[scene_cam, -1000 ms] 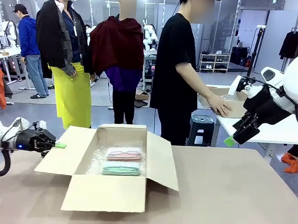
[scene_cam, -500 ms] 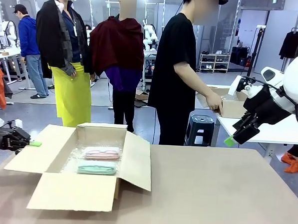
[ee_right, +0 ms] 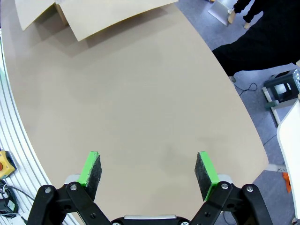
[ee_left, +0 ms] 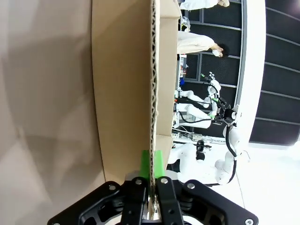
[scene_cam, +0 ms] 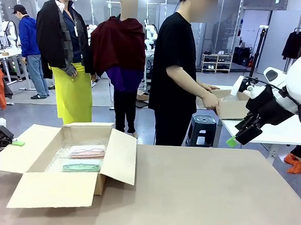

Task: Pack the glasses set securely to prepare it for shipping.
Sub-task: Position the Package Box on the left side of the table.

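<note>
An open cardboard box (scene_cam: pixel 55 188) sits at the table's left end. Inside it, on clear bubble wrap, lie the glasses set: a pink case (scene_cam: pixel 87 151) and, nearer me, a mint green case (scene_cam: pixel 82 165). My left gripper (scene_cam: pixel 18 143) is at the far left edge, shut on the box's left flap. In the left wrist view, the green fingertips (ee_left: pixel 146 161) pinch the flap's (ee_left: pixel 126 84) corrugated edge. My right gripper (scene_cam: pixel 235 139) hangs open high above the table's right side. The right wrist view shows its pads (ee_right: pixel 93 168) wide apart over bare tabletop.
The brown table (scene_cam: pixel 211 196) stretches bare to the right of the box. A person (scene_cam: pixel 175 68) stands beyond the far edge, turned aside, hands on another cardboard box (scene_cam: pixel 231 104) on a white side table. A stool (scene_cam: pixel 203 128) stands beside them.
The box has slid left across the table, with my left gripper holding its flap and drawing back left. The person turned further toward the side table. The right arm stayed still.
</note>
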